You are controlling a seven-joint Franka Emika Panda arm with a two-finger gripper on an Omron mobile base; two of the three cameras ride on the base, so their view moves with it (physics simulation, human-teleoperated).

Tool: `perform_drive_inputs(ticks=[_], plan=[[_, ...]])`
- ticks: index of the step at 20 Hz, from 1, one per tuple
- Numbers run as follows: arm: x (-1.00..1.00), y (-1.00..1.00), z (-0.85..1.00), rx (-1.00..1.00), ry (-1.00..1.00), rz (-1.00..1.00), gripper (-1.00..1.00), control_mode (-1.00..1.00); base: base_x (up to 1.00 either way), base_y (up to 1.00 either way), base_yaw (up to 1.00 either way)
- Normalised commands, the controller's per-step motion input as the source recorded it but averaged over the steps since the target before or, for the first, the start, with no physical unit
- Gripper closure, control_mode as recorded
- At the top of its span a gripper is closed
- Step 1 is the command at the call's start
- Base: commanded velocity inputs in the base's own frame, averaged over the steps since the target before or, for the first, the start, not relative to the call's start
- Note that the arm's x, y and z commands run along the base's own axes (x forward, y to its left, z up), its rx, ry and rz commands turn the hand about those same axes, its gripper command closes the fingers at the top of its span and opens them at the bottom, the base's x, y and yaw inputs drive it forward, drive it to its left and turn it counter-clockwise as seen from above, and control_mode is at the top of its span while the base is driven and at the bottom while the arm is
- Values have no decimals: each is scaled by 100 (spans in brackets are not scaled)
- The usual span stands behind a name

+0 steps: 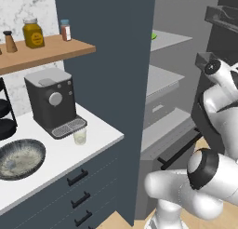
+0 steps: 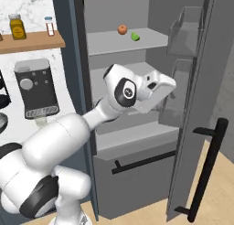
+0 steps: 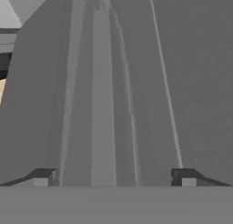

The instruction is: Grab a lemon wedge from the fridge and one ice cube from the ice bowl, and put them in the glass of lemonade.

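The fridge (image 2: 137,141) stands open, its door (image 2: 208,82) swung out to the right. The lemon wedge (image 2: 135,36) lies on the upper shelf beside a small round orange fruit (image 2: 122,29), and its green edge peeks past the fridge wall (image 1: 153,36). My gripper (image 3: 114,178) is open and empty. It is raised in front of the middle shelves, below the wedge, and faces grey fridge surfaces close up. The ice bowl (image 1: 21,159) sits on the white counter at the left. The glass of lemonade (image 1: 80,136) stands in front of the coffee machine.
A dark coffee machine (image 1: 51,100) stands on the counter (image 1: 100,130). A wooden shelf (image 1: 46,51) above it carries an amber jar (image 1: 33,32) and small shakers. Clear door bins (image 2: 185,34) hang on the door, which has a long black handle (image 2: 208,169).
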Motion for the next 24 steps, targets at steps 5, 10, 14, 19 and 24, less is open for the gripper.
perform_drive_inputs(ticks=[5, 10, 14, 19, 24], plan=[[27, -79, 33, -2, -14, 0, -100, -100, 0, 0, 0], [41, -91, 35, -1, -1, 0, -100, -100, 0, 0, 0], [0, -58, 14, 0, 0, 0, -100, -100, 0, 0, 0], [-8, -35, 8, 0, -4, 0, -100, -100, 0, 0, 0], [-61, 59, 50, -2, -12, 0, -100, -100, 0, 0, 0]])
